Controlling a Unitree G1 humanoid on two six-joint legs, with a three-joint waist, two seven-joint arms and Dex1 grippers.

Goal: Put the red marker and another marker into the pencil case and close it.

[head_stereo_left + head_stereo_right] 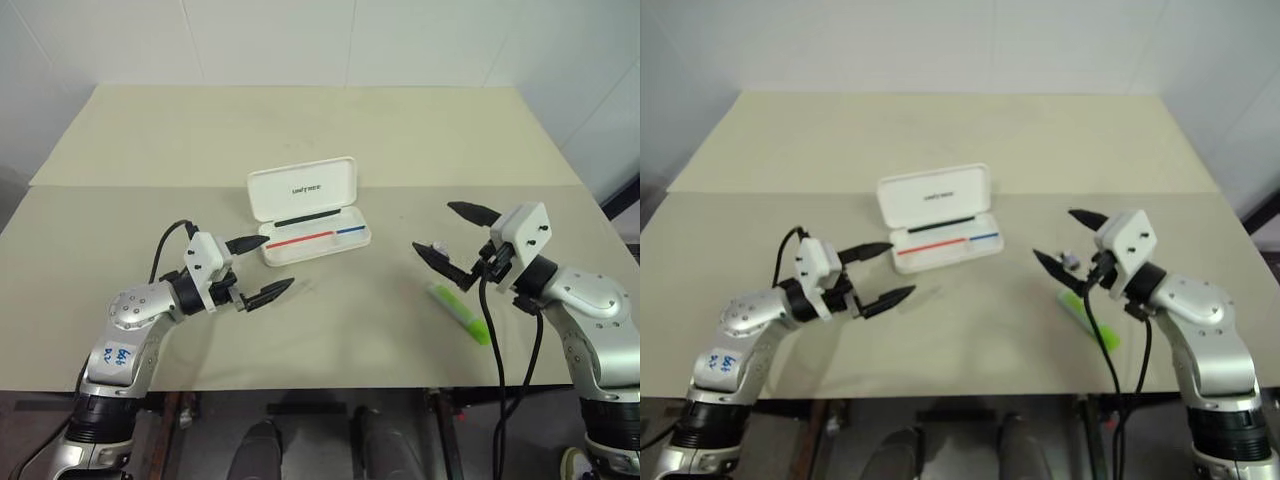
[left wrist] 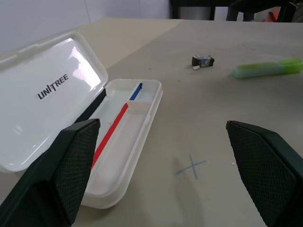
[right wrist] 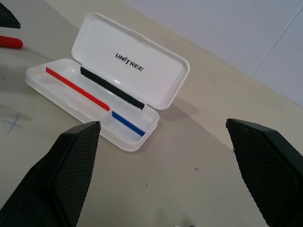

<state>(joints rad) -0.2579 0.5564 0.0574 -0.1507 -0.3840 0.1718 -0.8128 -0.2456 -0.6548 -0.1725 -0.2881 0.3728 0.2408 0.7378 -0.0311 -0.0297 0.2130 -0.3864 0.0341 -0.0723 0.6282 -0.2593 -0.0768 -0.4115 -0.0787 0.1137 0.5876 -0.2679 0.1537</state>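
I see both grippers hovering empty, jaws spread wide: left gripper (image 1: 258, 268), right gripper (image 1: 452, 238). The pencil case (image 1: 308, 211) lies open mid-table. The green highlighter (image 1: 459, 313) lies near the right front edge; a clumsy pinch could roll it off. The red marker (image 3: 9, 42) sits beside the left gripper.

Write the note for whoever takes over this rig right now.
Left tool: open, empty, hovering near the pencil case.
Right tool: open, empty, above the green highlighter.
Case: lid up, mid-table, tray without markers.
Highlighter: lying on the table under the right arm, beside a small dark clip.
Red marker: on the table beside the case, near the left tool; only its red end is seen.
Done: nothing packed.
Left: both markers in, lid shut.
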